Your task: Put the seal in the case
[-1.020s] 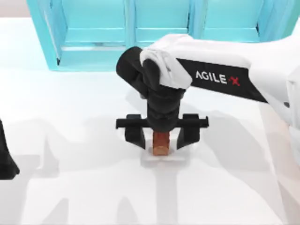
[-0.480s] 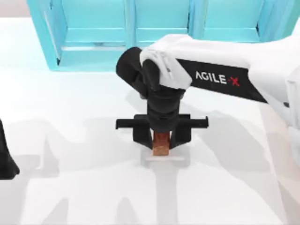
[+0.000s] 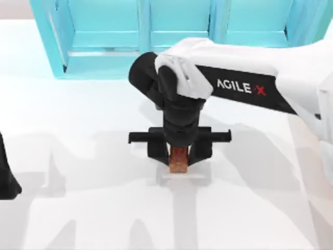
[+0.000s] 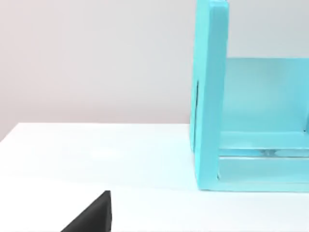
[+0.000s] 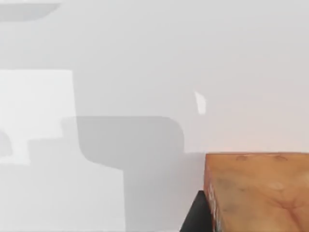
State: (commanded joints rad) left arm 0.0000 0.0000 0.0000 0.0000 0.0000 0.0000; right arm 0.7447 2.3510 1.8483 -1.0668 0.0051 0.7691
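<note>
Your right gripper (image 3: pixel 179 151) has closed in since a second ago and is now pinching the seal (image 3: pixel 179 159), which is standing upright on the table (image 3: pixel 78 135) in front of the case (image 3: pixel 171 36). Your right wrist view is giving you the seal's tan face (image 5: pixel 256 191) close up. The left arm (image 3: pixel 6 172) is sitting parked left of the seal.

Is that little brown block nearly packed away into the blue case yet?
Grabbing looks done: the right gripper is shut on the seal, low at mid-table. The trip to the turquoise case at the table's back is left. The left arm sits parked at the left edge.
</note>
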